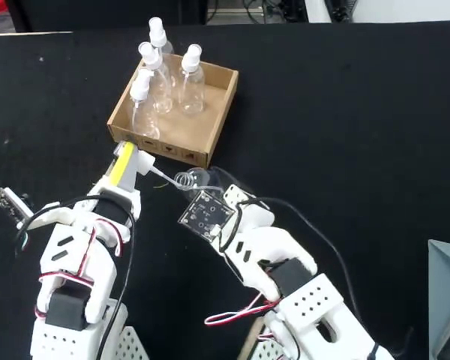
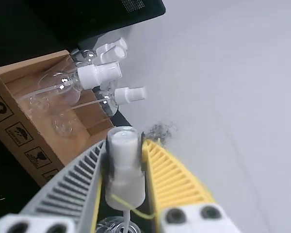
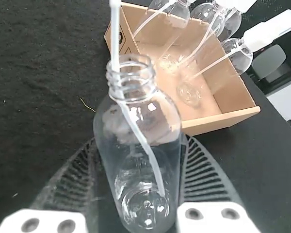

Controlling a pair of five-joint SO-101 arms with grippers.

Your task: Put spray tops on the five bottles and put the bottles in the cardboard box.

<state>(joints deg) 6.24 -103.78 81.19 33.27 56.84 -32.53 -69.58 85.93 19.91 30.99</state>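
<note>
My left gripper (image 2: pixel 124 187) is shut on a white spray top (image 2: pixel 123 165), held in front of the cardboard box (image 1: pixel 202 133). Its thin dip tube (image 3: pixel 136 131) runs down into the open neck of a clear bottle (image 3: pixel 138 160). That bottle lies tilted between the fingers of my right gripper (image 3: pixel 136 194), which is shut on it. In the high view the spray top (image 1: pixel 144 163) and the bottle (image 1: pixel 202 182) are a little apart just below the box's front wall. Several capped bottles (image 1: pixel 172 75) stand in the box.
The black table (image 1: pixel 345 127) is bare to the right of the box. A grey object (image 1: pixel 446 300) sits at the right edge. Both arms' white bodies and cables crowd the near side.
</note>
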